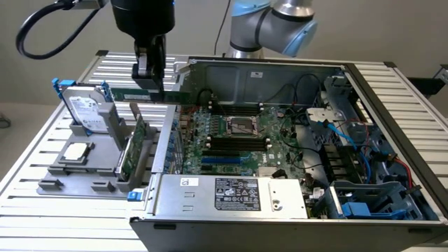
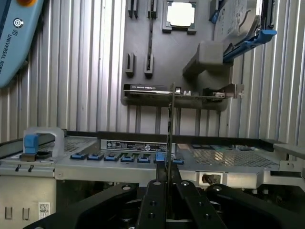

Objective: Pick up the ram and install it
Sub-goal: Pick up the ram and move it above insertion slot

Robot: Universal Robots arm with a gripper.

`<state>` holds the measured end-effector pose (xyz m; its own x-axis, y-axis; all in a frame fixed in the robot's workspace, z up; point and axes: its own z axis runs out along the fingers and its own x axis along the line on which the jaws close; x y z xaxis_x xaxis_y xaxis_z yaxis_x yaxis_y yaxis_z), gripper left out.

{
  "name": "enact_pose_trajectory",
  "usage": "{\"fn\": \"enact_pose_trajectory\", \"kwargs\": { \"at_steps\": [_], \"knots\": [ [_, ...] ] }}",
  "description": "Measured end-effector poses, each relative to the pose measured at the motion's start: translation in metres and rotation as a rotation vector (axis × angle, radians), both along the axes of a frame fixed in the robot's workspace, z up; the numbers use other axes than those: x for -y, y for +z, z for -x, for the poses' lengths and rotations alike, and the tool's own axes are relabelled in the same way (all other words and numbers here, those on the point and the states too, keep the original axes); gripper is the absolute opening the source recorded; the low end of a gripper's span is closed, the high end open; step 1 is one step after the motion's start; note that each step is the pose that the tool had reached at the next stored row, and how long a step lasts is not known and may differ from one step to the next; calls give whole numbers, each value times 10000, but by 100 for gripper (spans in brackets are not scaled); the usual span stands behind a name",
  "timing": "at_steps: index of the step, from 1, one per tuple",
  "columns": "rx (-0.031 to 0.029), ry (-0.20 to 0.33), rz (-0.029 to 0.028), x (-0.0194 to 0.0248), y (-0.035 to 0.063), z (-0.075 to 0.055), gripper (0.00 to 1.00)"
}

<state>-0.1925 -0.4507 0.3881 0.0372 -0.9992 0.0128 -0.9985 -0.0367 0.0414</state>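
Note:
The ram (image 1: 129,95) is a narrow green stick held level in the air, above the gap between the grey fixture tray (image 1: 70,181) and the open computer case's left wall. My gripper (image 1: 150,86) is shut on its middle from above. In the wrist view the ram (image 2: 169,138) shows edge-on as a thin line running out from between my fingers (image 2: 157,200). The motherboard's black memory slots (image 1: 238,142) lie inside the case, to the exterior view's right of the ram and lower.
On the fixture tray stand a hard drive (image 1: 87,113), a processor chip (image 1: 75,151) and a taller green expansion card (image 1: 136,144). The case holds a power supply (image 1: 231,194), cables and a blue drive cage (image 1: 364,205). A slatted metal table (image 1: 42,220) lies beneath everything.

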Motion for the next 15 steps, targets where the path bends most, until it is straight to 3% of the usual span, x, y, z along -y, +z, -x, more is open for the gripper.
{"fn": "enact_pose_trajectory", "kwargs": {
  "at_steps": [15],
  "knots": [
    [0, 1, 0, -11, 131, -683, 14]
  ]
}}
